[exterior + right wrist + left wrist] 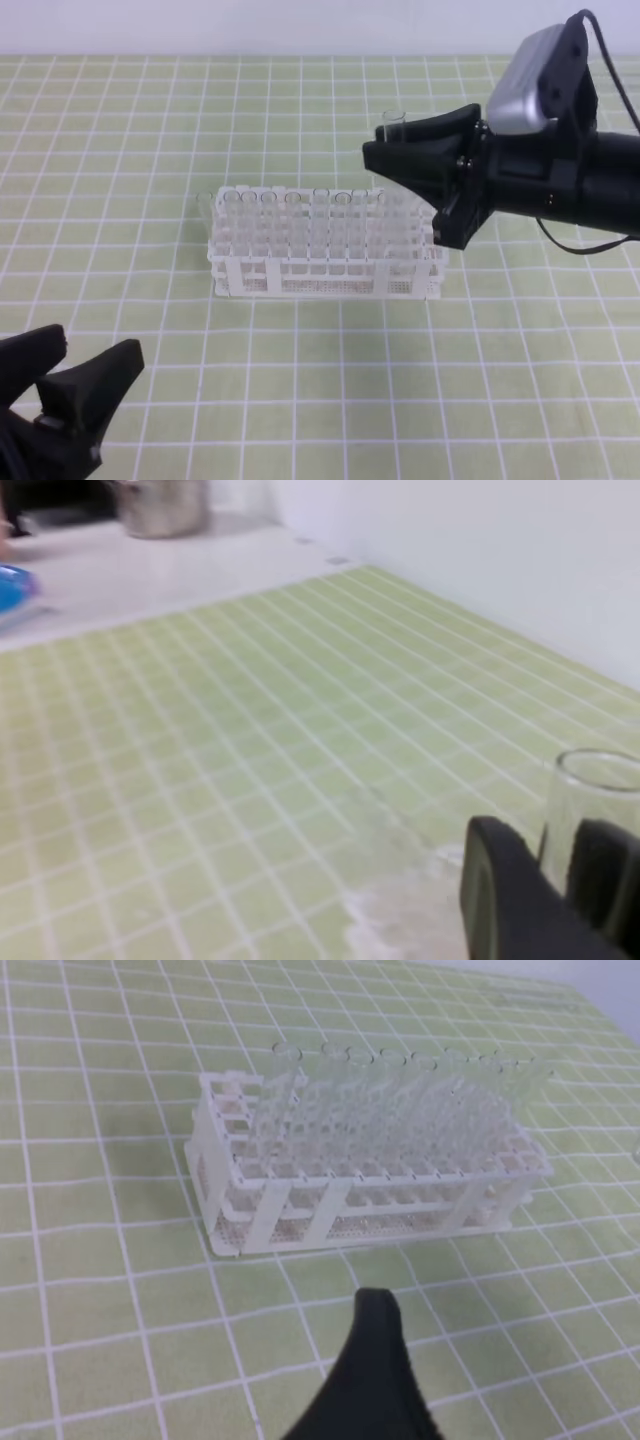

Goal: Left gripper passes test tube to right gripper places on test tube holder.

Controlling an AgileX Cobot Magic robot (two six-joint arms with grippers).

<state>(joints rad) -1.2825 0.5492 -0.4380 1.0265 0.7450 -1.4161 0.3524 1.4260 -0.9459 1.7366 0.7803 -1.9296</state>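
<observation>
My right gripper (375, 142) hangs above the right end of the test tube holder (320, 285), shut on the test tube (393, 121). The tube stands nearly upright, its rimmed mouth above the fingers. In the right wrist view the same test tube (598, 790) sits between the two black fingers (495, 880). The left gripper (95, 345) is low at the front left, open and holding nothing, well away from the rack. Only one of its fingers (375, 1360) shows in the left wrist view, in front of the test tube holder (330, 1215).
Several clear tubes (400, 1110) stand in the rack's front rows. A green mat with a white grid (300, 400) covers the table. A metal pot (160, 505) and a blue object (12, 585) lie far off beyond the mat.
</observation>
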